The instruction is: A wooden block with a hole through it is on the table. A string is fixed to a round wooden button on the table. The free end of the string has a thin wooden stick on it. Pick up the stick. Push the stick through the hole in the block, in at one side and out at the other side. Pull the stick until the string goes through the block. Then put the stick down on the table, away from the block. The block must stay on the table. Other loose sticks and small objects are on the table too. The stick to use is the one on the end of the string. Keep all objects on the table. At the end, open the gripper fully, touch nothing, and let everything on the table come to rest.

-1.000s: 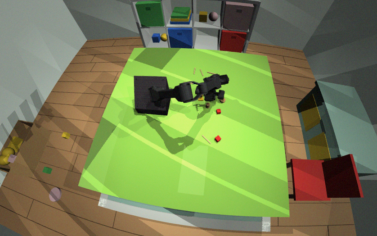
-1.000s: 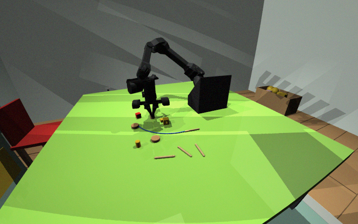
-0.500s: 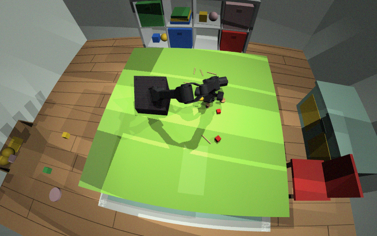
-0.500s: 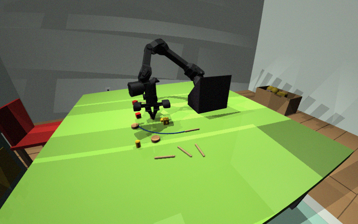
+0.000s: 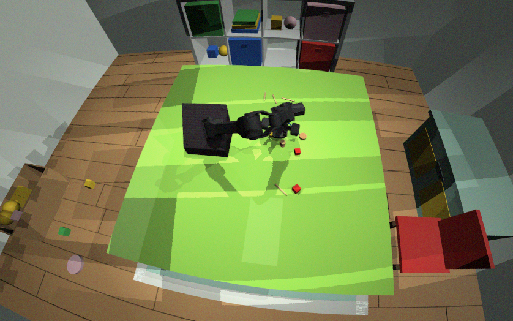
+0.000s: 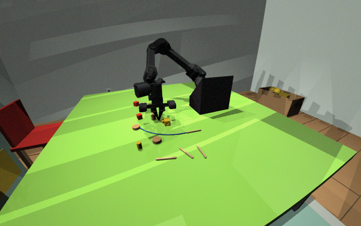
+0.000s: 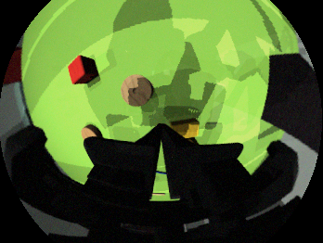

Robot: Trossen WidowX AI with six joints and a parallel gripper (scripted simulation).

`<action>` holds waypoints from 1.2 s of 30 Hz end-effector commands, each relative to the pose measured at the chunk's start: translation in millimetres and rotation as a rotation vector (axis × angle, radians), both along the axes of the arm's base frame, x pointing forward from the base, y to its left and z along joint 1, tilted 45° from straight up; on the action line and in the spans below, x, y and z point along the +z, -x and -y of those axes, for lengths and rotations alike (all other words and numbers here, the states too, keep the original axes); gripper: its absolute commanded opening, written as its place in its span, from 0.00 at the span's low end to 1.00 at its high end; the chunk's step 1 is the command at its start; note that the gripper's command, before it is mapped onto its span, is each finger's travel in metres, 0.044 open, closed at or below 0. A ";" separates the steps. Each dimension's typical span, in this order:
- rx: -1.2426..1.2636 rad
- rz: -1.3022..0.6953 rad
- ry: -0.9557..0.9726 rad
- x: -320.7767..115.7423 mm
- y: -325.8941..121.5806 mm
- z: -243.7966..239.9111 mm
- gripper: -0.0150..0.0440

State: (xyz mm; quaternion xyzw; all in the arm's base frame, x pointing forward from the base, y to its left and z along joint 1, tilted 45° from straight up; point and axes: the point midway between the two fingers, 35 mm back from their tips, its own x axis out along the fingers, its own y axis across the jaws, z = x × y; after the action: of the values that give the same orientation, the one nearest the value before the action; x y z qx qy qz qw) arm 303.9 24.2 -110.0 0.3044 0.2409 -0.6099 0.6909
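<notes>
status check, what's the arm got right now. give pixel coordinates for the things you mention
Gripper point(image 6: 158, 119) point(image 7: 161, 126) shut, nothing held. Strung stick point(image 6: 193, 131) lying on the table, string point(image 6: 165, 134) not through the block point(image 6: 167, 122) point(image 7: 186, 129). Gripper tips close beside block, could nudge it.

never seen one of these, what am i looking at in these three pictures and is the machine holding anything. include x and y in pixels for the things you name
The black machine is a single robot arm bolted to a dark block. Its gripper point(image 6: 158, 119) point(image 7: 161, 126) is a pair of fingers that pinch; they are shut, with nothing between them.

One picture looks down from above, one looks across the table from outside, and one comes from a camera at the arm's wrist, so the fingers loom large.

On the green table point(image 5: 321, 234) point(image 6: 186, 186) lies a blue string point(image 6: 165, 134), running from a round wooden button point(image 5: 303, 135) point(image 6: 135, 127) point(image 7: 91, 132) to a thin stick point(image 6: 193, 131). Near the fingertips sits a yellow block point(image 6: 167, 122) point(image 7: 186, 129) with a hole. Loose sticks, two red cubes and some small round pieces lie about too.
</notes>
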 end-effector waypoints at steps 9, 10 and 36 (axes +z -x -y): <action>-0.001 -0.003 -0.002 -3.8 22.6 1.0 0.25; -0.001 -0.004 -0.002 -4.0 24.3 1.1 0.25; 0.000 -0.005 -0.002 0.1 60.0 -1.9 0.25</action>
State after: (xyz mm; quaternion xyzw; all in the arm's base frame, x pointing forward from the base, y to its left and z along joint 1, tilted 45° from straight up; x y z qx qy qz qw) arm 248.3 19.8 -115.3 0.3040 0.2406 -0.6110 0.6902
